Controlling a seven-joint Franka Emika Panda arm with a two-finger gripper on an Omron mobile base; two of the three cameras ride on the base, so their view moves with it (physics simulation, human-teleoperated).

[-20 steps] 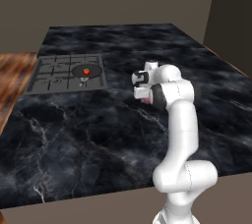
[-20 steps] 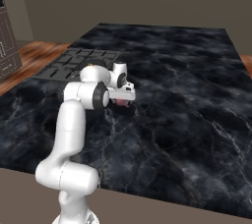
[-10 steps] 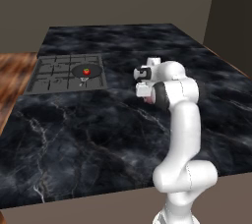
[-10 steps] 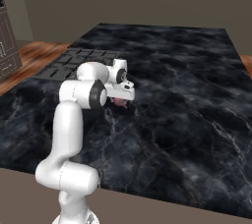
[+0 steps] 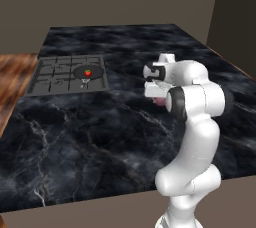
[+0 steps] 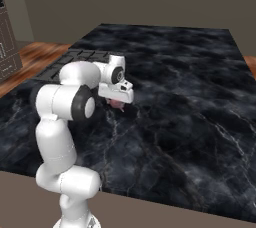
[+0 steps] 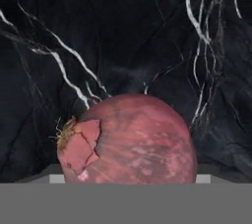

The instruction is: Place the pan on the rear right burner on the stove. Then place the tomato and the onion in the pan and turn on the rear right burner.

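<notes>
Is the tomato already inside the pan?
Yes. The tomato sits in the pan on the stove, seen from the left base view.

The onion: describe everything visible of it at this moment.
The onion is a round, dull pinkish-red ball with mottled paler patches, a cracked flap of papery skin and a tuft of dry roots at one end. It is held between the fingers above the black white-veined marble counter, right of the stove, directly under the hand.
</notes>
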